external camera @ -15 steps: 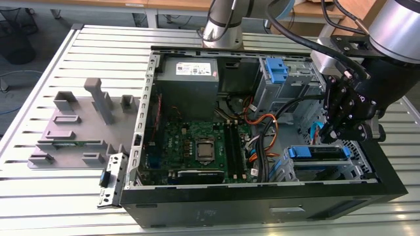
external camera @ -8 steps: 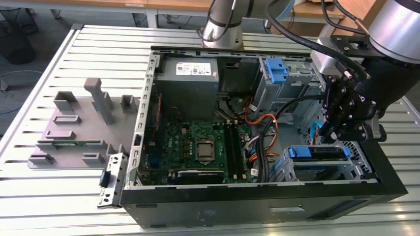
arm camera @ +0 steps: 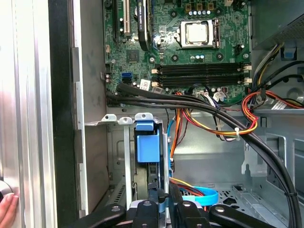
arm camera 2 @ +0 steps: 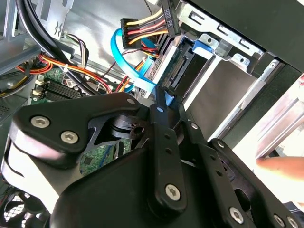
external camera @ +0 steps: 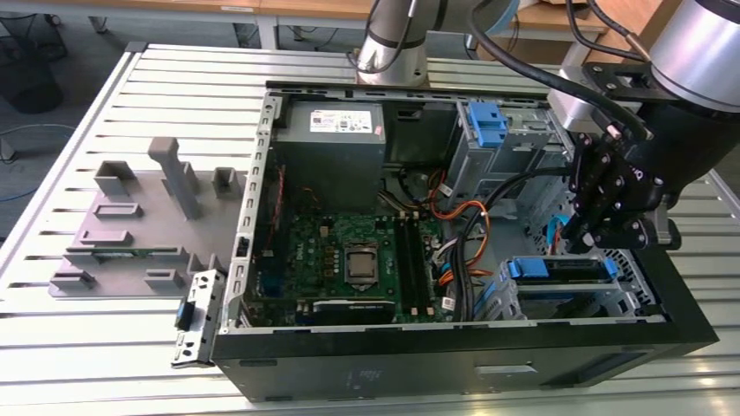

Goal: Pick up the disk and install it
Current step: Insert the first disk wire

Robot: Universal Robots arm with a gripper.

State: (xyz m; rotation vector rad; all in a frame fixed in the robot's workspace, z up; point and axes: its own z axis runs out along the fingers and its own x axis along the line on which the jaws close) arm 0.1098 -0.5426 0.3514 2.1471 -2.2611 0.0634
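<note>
The disk point(external camera: 562, 269) stands on edge in the lower drive bay of the open computer case, at the exterior view's right, with its blue carrier frame facing up. The first wrist view shows its blue carrier handle point(arm camera: 147, 145) level with the bay's top. In the second wrist view its silver side and black connector point(arm camera 2: 176, 71) lie just past my fingertips. My gripper point(external camera: 584, 246) point(arm camera 2: 164, 100) point(arm camera: 163, 197) hangs right at the disk's connector end. The jaws are nearly together. A thin blue strip shows between them, and I cannot tell whether it is pinched.
Bundles of black and coloured cables point(arm camera: 209, 111) and a blue data cable point(arm camera 2: 127, 66) cross the case beside the bay. A grey power-supply box point(external camera: 333, 130) and a second cage with a blue latch point(external camera: 487, 122) sit at the back. A grey fixture point(external camera: 139, 221) lies outside. A person's hand point(arm camera: 6, 210) rests near the case.
</note>
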